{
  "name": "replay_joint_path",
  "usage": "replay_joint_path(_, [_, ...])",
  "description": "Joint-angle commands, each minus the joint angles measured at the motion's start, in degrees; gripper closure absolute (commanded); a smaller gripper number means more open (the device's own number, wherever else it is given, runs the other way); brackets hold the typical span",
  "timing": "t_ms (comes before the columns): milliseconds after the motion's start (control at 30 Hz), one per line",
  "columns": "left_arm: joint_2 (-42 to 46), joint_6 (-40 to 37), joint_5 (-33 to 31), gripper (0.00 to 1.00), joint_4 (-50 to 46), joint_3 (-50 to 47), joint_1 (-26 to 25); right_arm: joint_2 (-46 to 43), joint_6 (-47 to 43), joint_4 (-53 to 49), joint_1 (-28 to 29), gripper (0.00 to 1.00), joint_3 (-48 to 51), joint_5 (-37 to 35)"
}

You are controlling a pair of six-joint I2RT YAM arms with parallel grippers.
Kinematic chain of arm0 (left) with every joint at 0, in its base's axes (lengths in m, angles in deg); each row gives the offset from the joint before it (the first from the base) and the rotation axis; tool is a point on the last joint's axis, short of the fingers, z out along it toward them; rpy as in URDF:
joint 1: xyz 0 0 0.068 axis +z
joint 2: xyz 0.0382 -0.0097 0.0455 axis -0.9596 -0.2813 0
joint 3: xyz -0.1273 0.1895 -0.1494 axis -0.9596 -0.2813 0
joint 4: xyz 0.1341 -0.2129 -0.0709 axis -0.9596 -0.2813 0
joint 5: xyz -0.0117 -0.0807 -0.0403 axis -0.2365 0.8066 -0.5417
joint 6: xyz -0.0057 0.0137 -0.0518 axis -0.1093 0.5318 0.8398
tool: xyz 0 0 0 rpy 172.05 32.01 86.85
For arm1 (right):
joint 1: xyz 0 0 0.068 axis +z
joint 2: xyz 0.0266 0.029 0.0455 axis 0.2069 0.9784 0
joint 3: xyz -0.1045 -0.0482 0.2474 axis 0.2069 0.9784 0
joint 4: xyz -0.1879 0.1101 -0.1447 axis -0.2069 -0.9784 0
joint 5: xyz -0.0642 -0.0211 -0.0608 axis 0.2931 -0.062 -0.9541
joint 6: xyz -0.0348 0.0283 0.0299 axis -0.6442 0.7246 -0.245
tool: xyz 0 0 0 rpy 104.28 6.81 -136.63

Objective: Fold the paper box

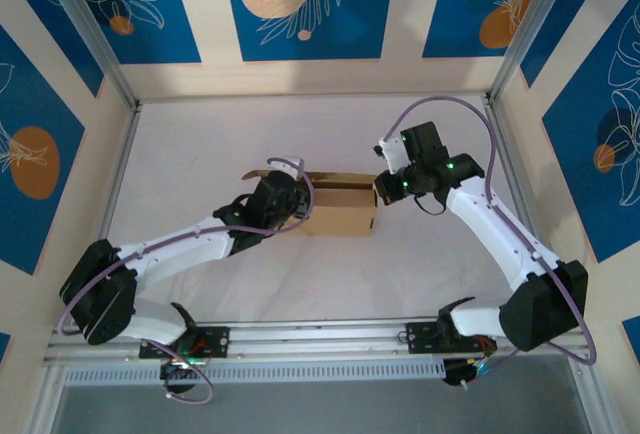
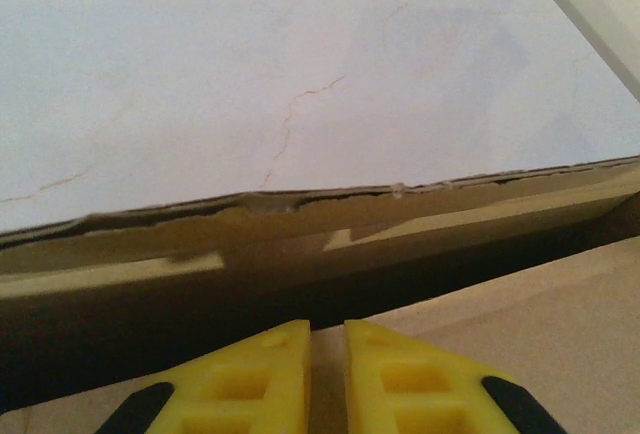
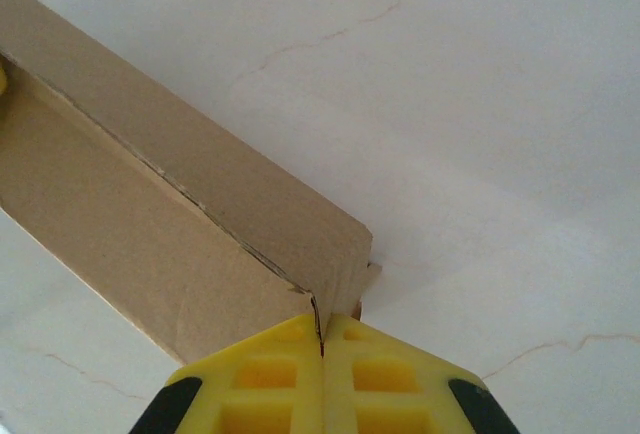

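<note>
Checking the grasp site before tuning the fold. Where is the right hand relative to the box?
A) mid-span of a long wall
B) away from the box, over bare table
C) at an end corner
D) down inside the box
C: in the right wrist view the right hand has its fingers closed together on the wall edge at an end corner of the paper box.

The paper box (image 1: pixel 340 210) lies on the table (image 1: pixel 200 144) between the left claw (image 1: pixel 290 197) and the right claw (image 1: pixel 386 184).
</note>
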Motion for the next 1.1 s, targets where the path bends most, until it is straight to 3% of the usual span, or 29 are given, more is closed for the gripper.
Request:
replay_joint_path(0, [-2.89,-0.72,0.66,0.84,-5.80,-1.18,-0.39,1.79,5.40,-3.32,0.39,1.00,-4.26,3.63])
replay_joint_path(200, [-2.90,-1.14,0.25,0.84,-5.95,-0.88,-0.41,6.12,10.74,-8.63,-0.26,1.00,-8.50,3.26])
replay_joint_path(733, [-3.42,-0.86,0.22,0.84,-5.36,-1.48,-0.45,7.54,16.99,-8.96,-1.46,1.00,-8.71,7.67])
replay_joint_path(1067, [-3.68,-0.62,-0.57,0.84,-5.72,-1.32,-0.42,1.94,15.90,-4.10,0.33,1.00,-0.12,4.31])
